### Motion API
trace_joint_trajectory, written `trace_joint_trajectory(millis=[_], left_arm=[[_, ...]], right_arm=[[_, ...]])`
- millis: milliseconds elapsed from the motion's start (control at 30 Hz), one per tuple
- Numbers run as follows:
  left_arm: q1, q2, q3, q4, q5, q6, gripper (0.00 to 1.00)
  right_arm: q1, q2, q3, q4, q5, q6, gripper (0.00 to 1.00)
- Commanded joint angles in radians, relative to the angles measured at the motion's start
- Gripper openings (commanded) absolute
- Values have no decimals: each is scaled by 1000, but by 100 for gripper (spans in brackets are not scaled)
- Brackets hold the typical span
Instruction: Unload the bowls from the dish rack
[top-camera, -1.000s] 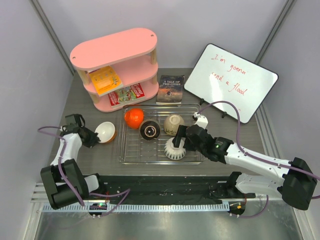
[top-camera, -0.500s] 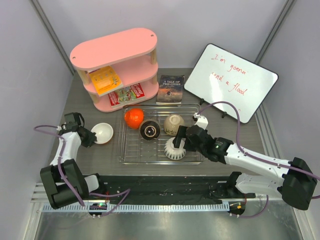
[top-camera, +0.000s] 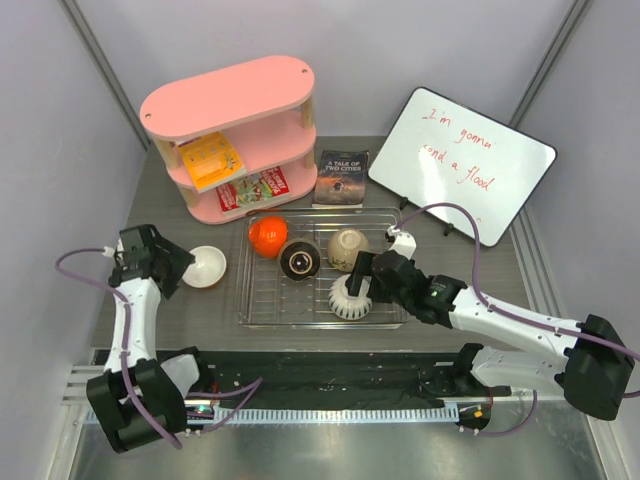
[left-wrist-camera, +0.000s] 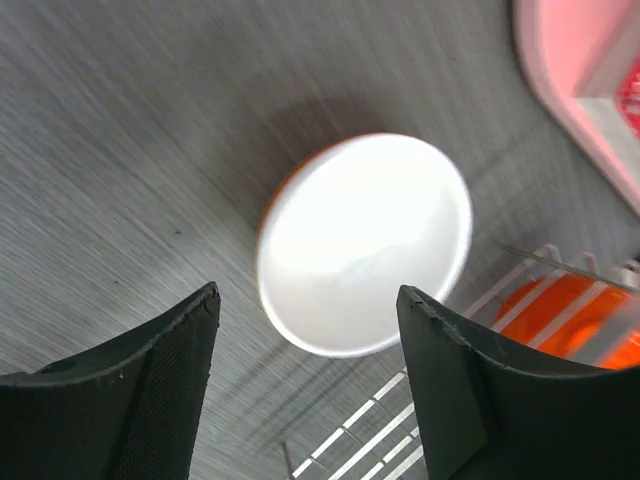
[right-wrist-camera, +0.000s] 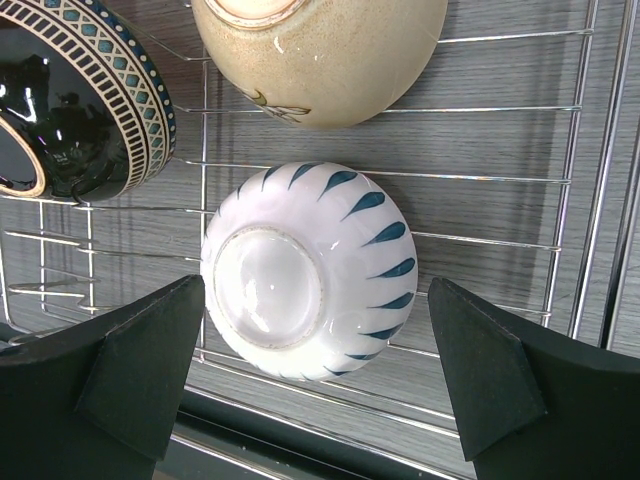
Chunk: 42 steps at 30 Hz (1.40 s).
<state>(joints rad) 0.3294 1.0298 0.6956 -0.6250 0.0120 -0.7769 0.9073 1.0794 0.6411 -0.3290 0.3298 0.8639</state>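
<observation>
The silver wire dish rack (top-camera: 243, 300) holds an orange bowl (top-camera: 267, 236), a dark patterned bowl (top-camera: 299, 260), a beige bowl (top-camera: 347, 247) and a white ribbed bowl (top-camera: 350, 298), which lies upside down. Left of the rack, a second orange bowl (top-camera: 205, 266) with a white inside stands upright on the table. My left gripper (top-camera: 178, 268) is open just to its left, apart from it; in the left wrist view this bowl (left-wrist-camera: 365, 240) lies beyond the open gripper (left-wrist-camera: 308, 292). My right gripper (right-wrist-camera: 316, 285) hangs open over the white bowl (right-wrist-camera: 305, 270), one jaw on either side, not touching.
A pink oval shelf unit (top-camera: 230, 135) stands at the back left, a book (top-camera: 342, 178) lies behind the rack, and a whiteboard (top-camera: 460, 165) leans at the back right. The table's left edge is close to the left arm.
The left gripper opened and let go of the orange bowl, which went from tilted to upright on the table. The left gripper then drew back to the left. The right arm stayed put.
</observation>
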Motion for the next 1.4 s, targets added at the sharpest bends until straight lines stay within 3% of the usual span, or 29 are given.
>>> trace_joint_trajectory(millis=[0, 67, 133, 267, 567, 833, 1367], left_arm=[[-15, -74, 134, -25, 86, 30, 73], [-73, -73, 220, -31, 106, 62, 73], [-153, -54, 333, -79, 22, 91, 73], [-471, 80, 506, -165, -157, 159, 73], [-766, 392, 726, -268, -342, 238, 77], [-905, 584, 866, -326, -513, 291, 81], [-1030, 793, 907, -341, -687, 298, 86]], right_arm=[[-5, -16, 3, 41, -3, 6, 100], [-4, -13, 2, 53, -6, 10, 100], [-4, -9, 2, 61, -12, 14, 100], [-5, -3, 6, 65, -17, 18, 100], [-4, -33, 3, 58, 0, 14, 100], [-4, -27, 6, 48, 2, 1, 100], [-27, -59, -32, 45, -8, -6, 100]])
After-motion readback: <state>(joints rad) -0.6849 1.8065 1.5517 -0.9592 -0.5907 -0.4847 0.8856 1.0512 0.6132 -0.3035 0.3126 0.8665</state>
